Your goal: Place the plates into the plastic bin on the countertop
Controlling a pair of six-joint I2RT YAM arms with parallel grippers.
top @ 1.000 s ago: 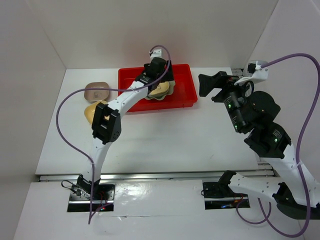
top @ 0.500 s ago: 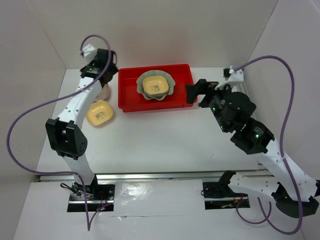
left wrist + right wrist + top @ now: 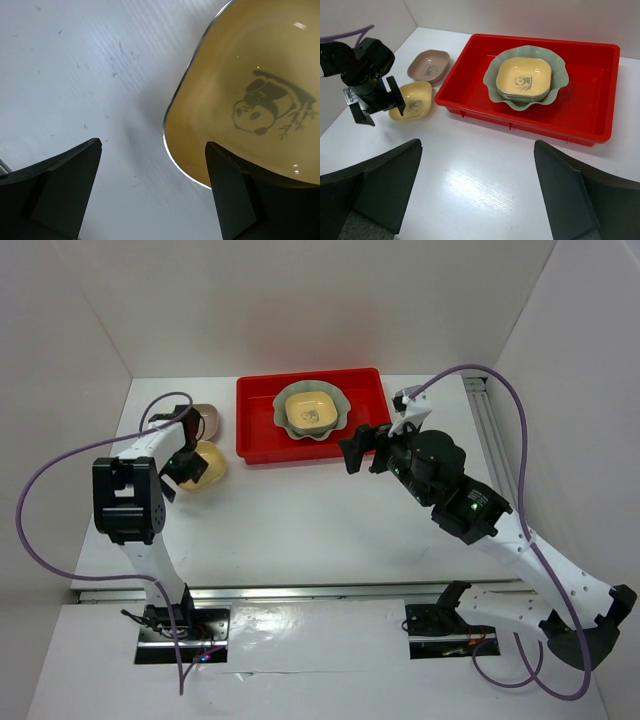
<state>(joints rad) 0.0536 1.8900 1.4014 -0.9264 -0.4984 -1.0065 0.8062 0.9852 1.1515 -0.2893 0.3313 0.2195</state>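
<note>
The red plastic bin (image 3: 365, 418) stands at the back of the white countertop (image 3: 300, 525). In it lies the large pale green scalloped dish (image 3: 335, 410) with a stack of small dishes, a yellow one (image 3: 308, 413) on top. A second yellow dish (image 3: 208, 468) and a brownish-pink dish (image 3: 206, 419) sit on the countertop left of the bin. My left gripper (image 3: 182, 466) is open at the yellow dish's left rim; in the left wrist view (image 3: 152, 195) one finger (image 3: 245, 195) is over the dish (image 3: 240, 80). My right gripper (image 3: 363, 447) is open and empty, just in front of the bin.
White walls close in the countertop at the left, back and right. The right wrist view shows the bin (image 3: 590, 112), the green dish (image 3: 492, 82), the brownish-pink dish (image 3: 427, 65), the loose yellow dish (image 3: 415, 95) and my left gripper (image 3: 372, 102).
My left gripper has left the bin, swung to the back left corner, then come down to the loose yellow dish. My right arm has moved left toward the bin's front.
</note>
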